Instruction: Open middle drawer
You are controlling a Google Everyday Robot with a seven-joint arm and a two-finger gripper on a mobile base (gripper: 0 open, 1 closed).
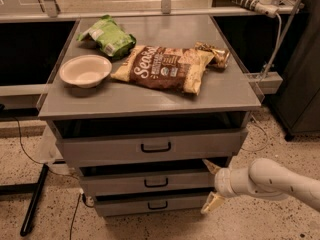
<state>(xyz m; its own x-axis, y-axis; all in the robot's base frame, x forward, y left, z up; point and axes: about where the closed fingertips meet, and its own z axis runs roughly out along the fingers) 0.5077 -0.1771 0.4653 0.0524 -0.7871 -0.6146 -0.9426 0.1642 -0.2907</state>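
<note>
The grey cabinet has three flat-fronted drawers, each with a small black bar handle. The middle drawer (150, 182) sits between the tall top drawer (155, 147) and the narrow bottom drawer (152, 204). Its handle (156, 183) is at the centre of its front. My gripper (210, 186) comes in from the right on a white arm and is open, with one fingertip (209, 165) near the middle drawer's upper right corner and the other beside the bottom drawer's right end. It holds nothing and is well right of the handle.
On the cabinet top (230, 91) lie a white bowl (85, 70), a green bag (107, 36), a brown chip bag (162, 69) and a small snack packet (214, 54). A black leg (34, 199) and cables lie on the speckled floor at left. A dark cabinet (305, 84) stands at right.
</note>
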